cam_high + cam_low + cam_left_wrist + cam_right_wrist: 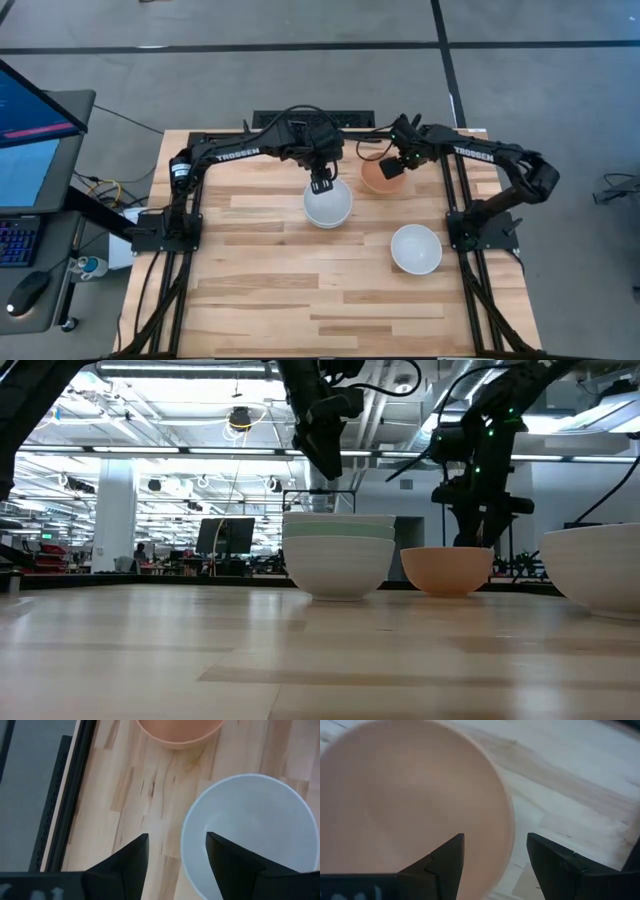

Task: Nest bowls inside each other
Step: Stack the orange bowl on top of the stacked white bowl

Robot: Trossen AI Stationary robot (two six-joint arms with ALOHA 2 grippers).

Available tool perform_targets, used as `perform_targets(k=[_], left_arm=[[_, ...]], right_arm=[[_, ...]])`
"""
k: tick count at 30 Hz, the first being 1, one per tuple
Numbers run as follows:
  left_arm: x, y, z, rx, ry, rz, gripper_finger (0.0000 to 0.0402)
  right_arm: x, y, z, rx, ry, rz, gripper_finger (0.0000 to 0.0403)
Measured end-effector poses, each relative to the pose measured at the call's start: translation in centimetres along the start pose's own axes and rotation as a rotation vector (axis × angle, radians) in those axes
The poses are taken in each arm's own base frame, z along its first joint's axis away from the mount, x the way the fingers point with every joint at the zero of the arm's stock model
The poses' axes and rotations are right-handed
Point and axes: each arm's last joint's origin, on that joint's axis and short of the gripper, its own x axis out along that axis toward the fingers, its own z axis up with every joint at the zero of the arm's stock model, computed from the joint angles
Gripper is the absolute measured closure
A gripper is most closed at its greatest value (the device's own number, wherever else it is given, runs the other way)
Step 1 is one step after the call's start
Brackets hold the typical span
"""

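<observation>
Left claw (320,184) wide above the white stack's (328,205) rim; right claw (392,167) wide astride the orange bowl's (378,179) rim.

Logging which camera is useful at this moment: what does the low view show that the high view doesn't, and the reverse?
Only the low view: the stack is layered, a mint band between white ones, which is how it shows several bowls nested; also the room behind.

Only the high view: the table's full layout, with the lone white bowl whole, the left pincer at the stack's far rim and the right pincer at the orange bowl.

Both: the stack, orange bowl, white bowl and both arms.
</observation>
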Motion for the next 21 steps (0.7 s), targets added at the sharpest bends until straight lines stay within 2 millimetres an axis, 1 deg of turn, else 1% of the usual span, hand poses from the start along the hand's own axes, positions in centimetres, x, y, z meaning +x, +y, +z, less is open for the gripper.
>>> perform_targets(k=[3, 7, 10, 13, 18, 21], left_arm=[[0.00, 0.04, 0.00, -0.002, 0.000, 0.001, 0.0212], [0.01, 0.02, -0.01, -0.002, 0.001, 0.000, 0.0212], [0.01, 0.02, 0.00, -0.002, 0.000, 0.000, 0.0212], [0.01, 0.03, 0.01, -0.001, -0.002, 0.000, 0.0212], [0.01, 0.03, 0.02, -0.001, -0.002, 0.000, 0.0212], [0.01, 0.03, 0.02, 0.000, -0.002, 0.000, 0.0212]], right_arm=[[0.74, 0.53, -0.11, -0.019, 0.031, -0.004, 0.0162], [0.82, 0.99, -0.10, -0.030, 0.014, -0.005, 0.0163], [0.81, 0.99, -0.07, -0.031, 0.009, -0.009, 0.0178], [0.83, 0.81, -0.03, -0.026, 0.017, -0.002, 0.0220], [0.83, 0.82, -0.03, -0.026, 0.018, 0.001, 0.0318], [0.83, 0.83, -0.03, -0.027, 0.018, 0.002, 0.0348]])
